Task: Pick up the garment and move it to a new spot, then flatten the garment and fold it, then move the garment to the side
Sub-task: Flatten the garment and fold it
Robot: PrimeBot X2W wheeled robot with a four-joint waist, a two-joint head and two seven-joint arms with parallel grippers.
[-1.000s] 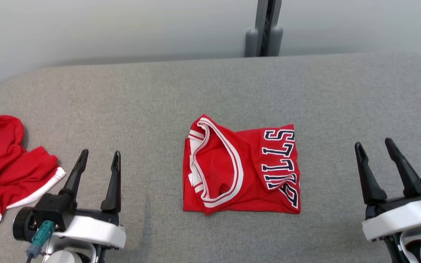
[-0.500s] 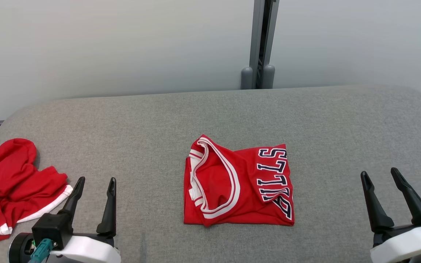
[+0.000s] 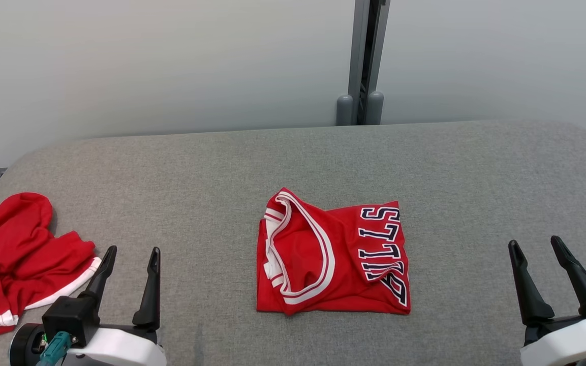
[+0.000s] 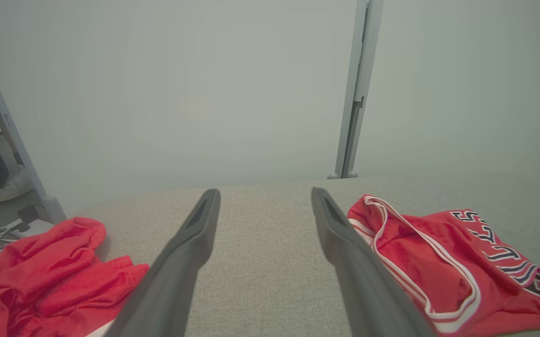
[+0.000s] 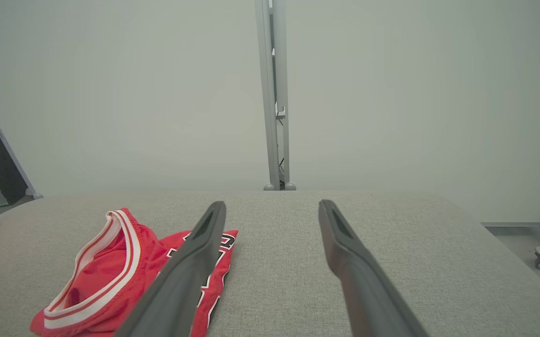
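Centre frame, on our counter (image 3: 450,168): folded garment (image 3: 331,254); left claw (image 3: 133,250) and right claw (image 3: 534,242), lower corners, apart, empty, pending sideways move

At the left edge of the head view, the crumpled red cloth with white hem (image 3: 13,259) is cut off. On the folded red jersey with white trim (image 3: 303,259), the dark lettering (image 3: 380,234) runs under a fold, unreadable in full.

Red jersey (image 3: 333,254), white-striped trim, navy letters, on grey table (image 3: 293,152).
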